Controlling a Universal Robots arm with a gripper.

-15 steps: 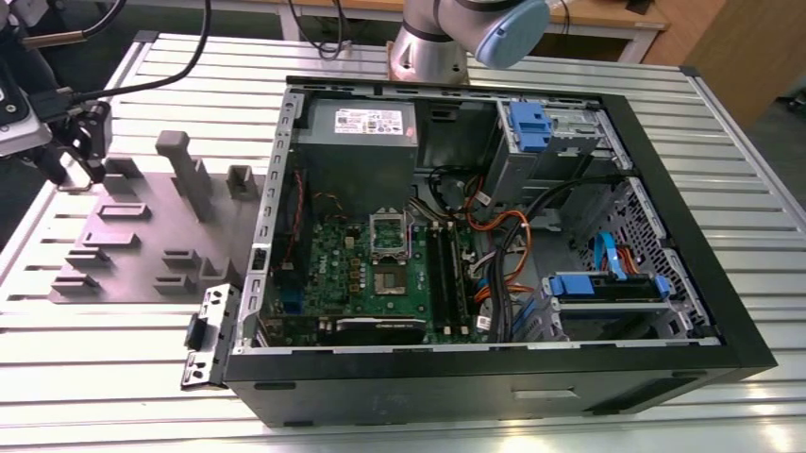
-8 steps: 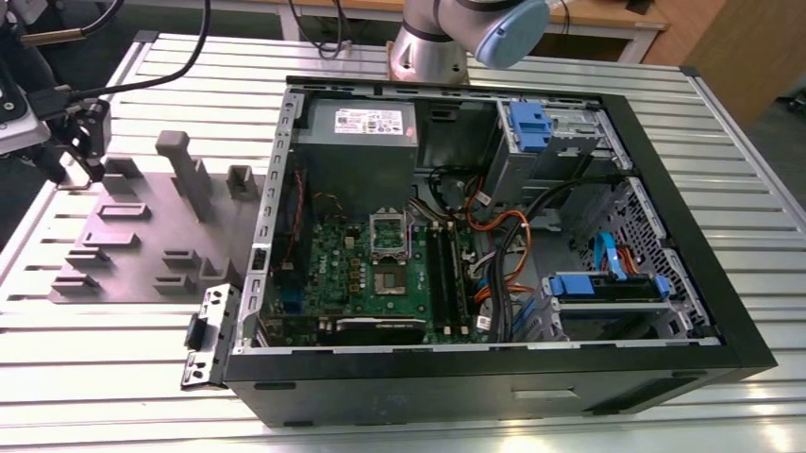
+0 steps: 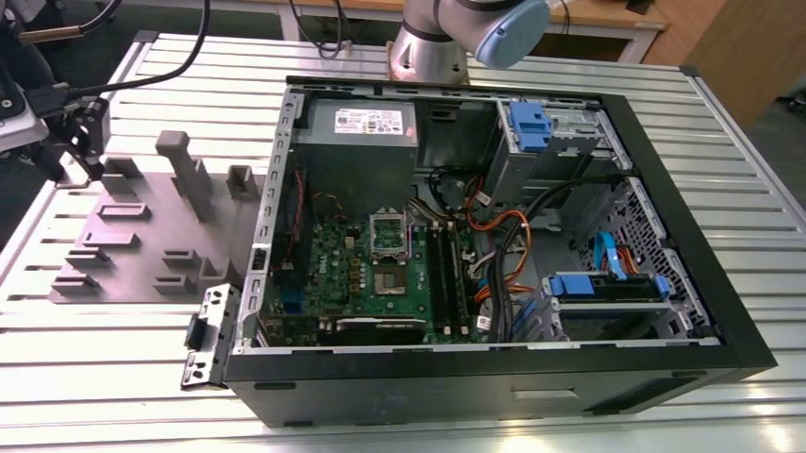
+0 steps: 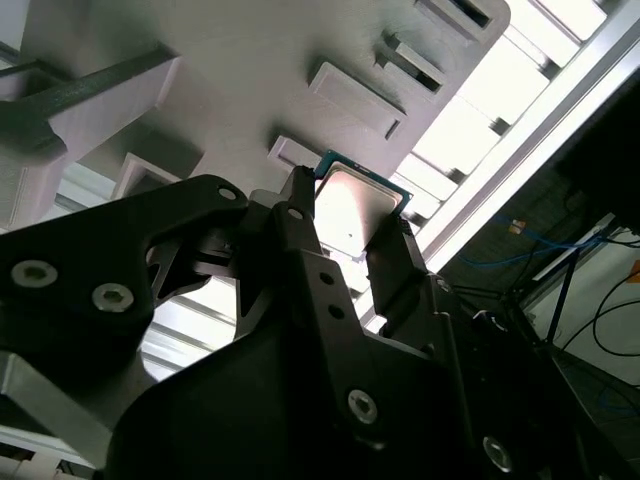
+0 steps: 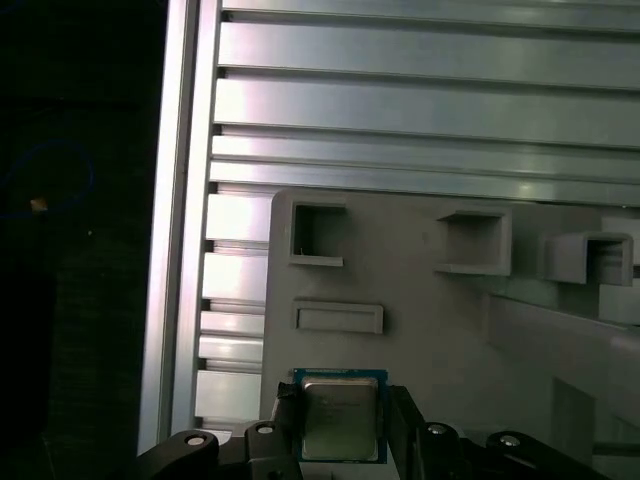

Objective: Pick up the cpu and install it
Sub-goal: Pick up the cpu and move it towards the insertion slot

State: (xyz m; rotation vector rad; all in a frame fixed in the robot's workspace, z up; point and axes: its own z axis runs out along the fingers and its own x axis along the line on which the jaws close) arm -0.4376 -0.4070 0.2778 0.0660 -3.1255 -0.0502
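A ribbed aluminium surface [image 3: 126, 377] carries an open black computer case [image 3: 504, 387] that takes up the middle of the exterior view and runs out toward 3 o'clock. Inside it, a green motherboard [image 3: 334, 264] lies flat, with a silver socket frame [image 3: 388, 229] near its centre. The arm's base [image 3: 435, 47] stands at 12 o'clock behind the case. At 9 o'clock from the case, a matte grey fixture plate [image 3: 139, 245] with raised blocks and pockets lies on the surface.

The pincer [image 3: 82, 168] hangs at about 10 o'clock in the exterior view, over the plate's far corner. In both wrist views it is clenched on the cpu [image 5: 340, 415], its black fingers [image 4: 300, 230] pressing two opposite edges of the chip, pale metal top showing. The cpu sits over the grey plate near an edge, well apart from the case; it does not touch the plate.
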